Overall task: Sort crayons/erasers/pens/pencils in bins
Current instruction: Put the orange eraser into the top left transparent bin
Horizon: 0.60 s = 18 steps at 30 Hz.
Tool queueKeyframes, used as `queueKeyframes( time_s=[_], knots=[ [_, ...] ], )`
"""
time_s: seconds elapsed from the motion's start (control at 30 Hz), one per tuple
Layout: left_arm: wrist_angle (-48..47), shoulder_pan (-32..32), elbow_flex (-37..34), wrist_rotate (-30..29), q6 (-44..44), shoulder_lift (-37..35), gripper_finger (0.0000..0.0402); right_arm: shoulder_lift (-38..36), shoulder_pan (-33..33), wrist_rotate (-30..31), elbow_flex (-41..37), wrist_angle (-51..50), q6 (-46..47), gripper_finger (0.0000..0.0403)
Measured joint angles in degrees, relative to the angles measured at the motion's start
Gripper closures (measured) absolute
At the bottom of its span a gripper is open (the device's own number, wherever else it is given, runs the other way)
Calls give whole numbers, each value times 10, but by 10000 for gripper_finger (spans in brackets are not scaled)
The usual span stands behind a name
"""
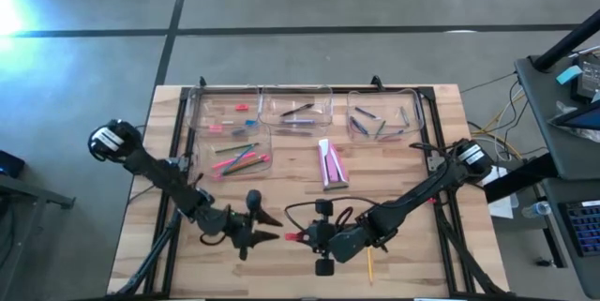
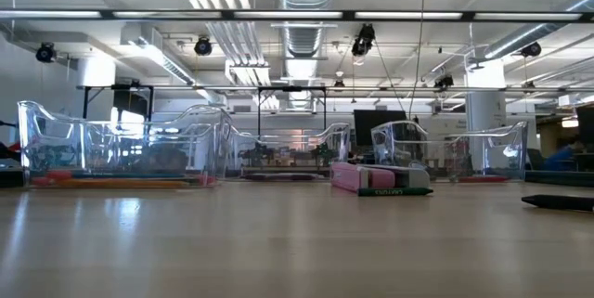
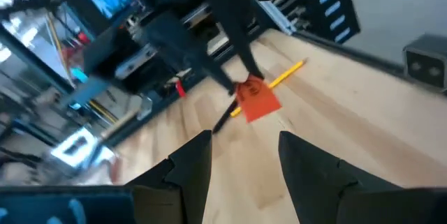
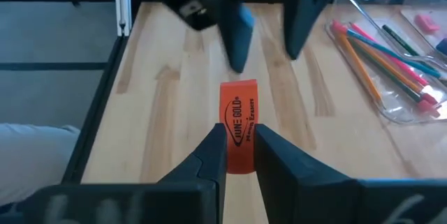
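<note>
pale wood table (image 1: 394, 245) near edge: right gripper (image 4: 239, 144) pinches an orange-red eraser (image 4: 238, 123) by its long sides. left gripper (image 3: 244, 158) faces it, spread, empty. light, rubbery, grippy; the free end looks best to take.

The eraser (image 4: 238, 123) is orange-red with dark printed letters along its length, and the two fingers (image 4: 209, 155) that pinch it are black. The table (image 1: 394, 165) has a pale wood colour with light grain stripes. The bins (image 1: 234, 113) beyond the eraser are clear and without colour; the one nearest to the eraser has inside it sticks in pink, orange, green and blue (the exact shades are hard to tell). A pink box (image 1: 332, 163) with a white end lies beside the bins. On the table by the right arm lies a yellow pencil (image 3: 286, 77)
</note>
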Motion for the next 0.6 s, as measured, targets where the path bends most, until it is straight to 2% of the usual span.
queueKeyframes(
  time_s=[0.13,0.3,0.47,0.6],
  knots=[
    [-1,-18,40,-27,72,48,249,0,-1,0,0,0,17,351],
    [-1,-37,93,-109,152,110,249,0,-1,-2,0,0,30,351],
    [-1,-40,139,-171,184,153,251,0,-1,-6,0,0,39,351],
    [-2,-40,158,-202,196,170,288,0,-1,-9,0,0,51,351]
  ],
)
